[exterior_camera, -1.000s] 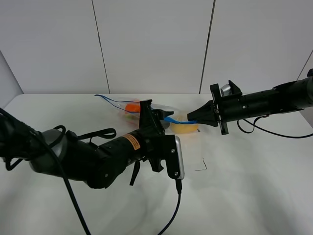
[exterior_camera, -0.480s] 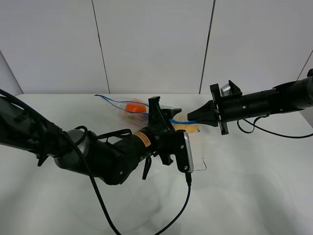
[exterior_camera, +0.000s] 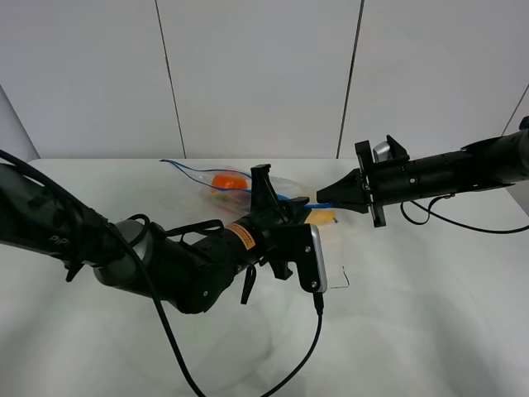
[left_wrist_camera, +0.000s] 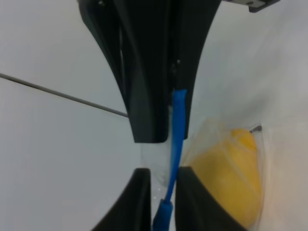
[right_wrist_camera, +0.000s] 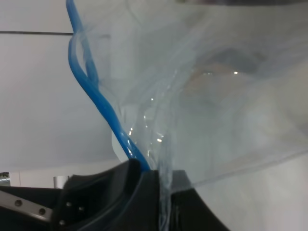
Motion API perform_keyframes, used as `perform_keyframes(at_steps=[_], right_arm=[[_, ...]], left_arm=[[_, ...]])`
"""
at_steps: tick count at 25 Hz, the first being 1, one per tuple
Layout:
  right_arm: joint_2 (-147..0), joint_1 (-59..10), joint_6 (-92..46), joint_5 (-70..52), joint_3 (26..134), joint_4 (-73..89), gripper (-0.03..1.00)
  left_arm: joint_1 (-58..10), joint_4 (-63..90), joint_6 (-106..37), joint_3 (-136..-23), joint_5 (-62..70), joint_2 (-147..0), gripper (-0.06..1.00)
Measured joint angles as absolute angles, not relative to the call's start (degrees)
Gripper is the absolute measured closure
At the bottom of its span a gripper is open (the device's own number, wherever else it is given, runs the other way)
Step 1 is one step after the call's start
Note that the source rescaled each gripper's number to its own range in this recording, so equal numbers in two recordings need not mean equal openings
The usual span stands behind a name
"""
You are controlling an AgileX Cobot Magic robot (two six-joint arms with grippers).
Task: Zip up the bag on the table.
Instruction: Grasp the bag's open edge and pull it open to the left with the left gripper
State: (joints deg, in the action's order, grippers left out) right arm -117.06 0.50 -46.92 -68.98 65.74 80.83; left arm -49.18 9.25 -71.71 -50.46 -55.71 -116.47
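The clear crinkly bag (exterior_camera: 235,184) lies at the back middle of the white table (exterior_camera: 413,314), with orange and yellow produce (exterior_camera: 321,217) showing through it. Its blue zipper strip (exterior_camera: 297,201) runs between my two grippers. My left gripper (exterior_camera: 291,205) is shut on the blue strip (left_wrist_camera: 175,130), with the yellow produce (left_wrist_camera: 231,178) beside it. My right gripper (exterior_camera: 324,198) is shut on the end of the strip (right_wrist_camera: 96,103) and the clear plastic (right_wrist_camera: 202,96), coming from the right.
A small black mark (exterior_camera: 345,278) is on the table right of the left wrist camera housing (exterior_camera: 315,256). A black cable (exterior_camera: 281,372) trails from the left arm toward the front edge. White wall panels stand behind the table.
My left arm has pushed to the right along the blue strip, closing on the right gripper. The bag has shifted slightly. The right arm has not moved.
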Motion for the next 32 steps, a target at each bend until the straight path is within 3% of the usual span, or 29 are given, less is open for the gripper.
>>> perform_keyframes(at_steps=[7,16,32], right_arm=[[-117.1,0.5,-46.9,-69.0,65.7,80.9,0.97],[-117.1,0.5,-46.9,-68.9,65.7,81.0,0.97],[-117.1,0.5,-46.9,-68.4,65.7,82.2,0.97]], left_arm=[[-49.2,9.2,-71.7,-50.5,-55.4,-116.5,0.94],[-48.6,10.7,-73.3,-50.5,-55.3,-116.5,0.94],[-37.1,10.2,-75.8,-44.8,-61.6,-116.5,0.94]])
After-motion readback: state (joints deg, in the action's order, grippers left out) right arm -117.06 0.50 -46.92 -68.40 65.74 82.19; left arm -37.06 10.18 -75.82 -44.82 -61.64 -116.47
